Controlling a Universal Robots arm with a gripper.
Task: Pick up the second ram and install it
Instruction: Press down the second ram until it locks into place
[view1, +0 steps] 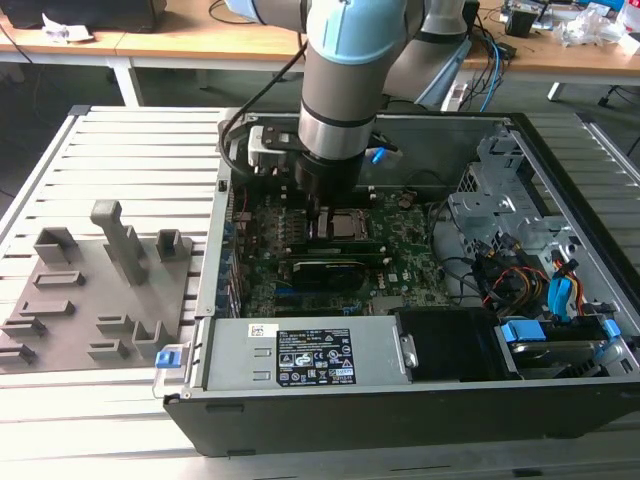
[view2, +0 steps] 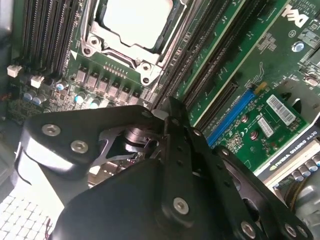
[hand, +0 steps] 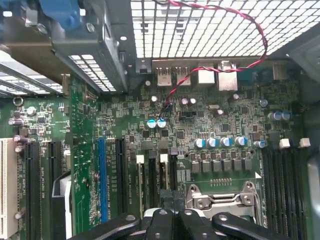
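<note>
Open black desktop computer case (view1: 560, 390), lying on its side on a ribbed grey metal table (view1: 120, 140). Large square green motherboard (view1: 410, 255) on the floor of the case, with a square silver processor under a metal retention frame (view2: 132, 22) at its centre. Robot arm, silver and pale blue (view1: 345, 70), reaches down into the case beside the processor socket; its black tool (view2: 172, 112) stands low over the motherboard next to the long black memory slots (view2: 217, 55) that flank the socket. In the second wrist view the tool's fingers (view2: 175, 125) appear drawn together, and they clamp nothing. The second ram, a long narrow green board, cannot be made out with certainty: the tool's own body covers the spot beneath its tip, and no loose stick is visible elsewhere. Grey plastic slotted holder tray (view1: 90, 290) sits on the table outside the case, toward the exterior view's left of it, well apart from the tool. Blue expansion slot (hand: 101, 180) lies on the motherboard away from the socket. Red and black twisted wire (hand: 220, 47) crosses the perforated case wall above the rear ports. Silver power supply with a printed label (view1: 310, 355) sits at the case's near edge.
</note>
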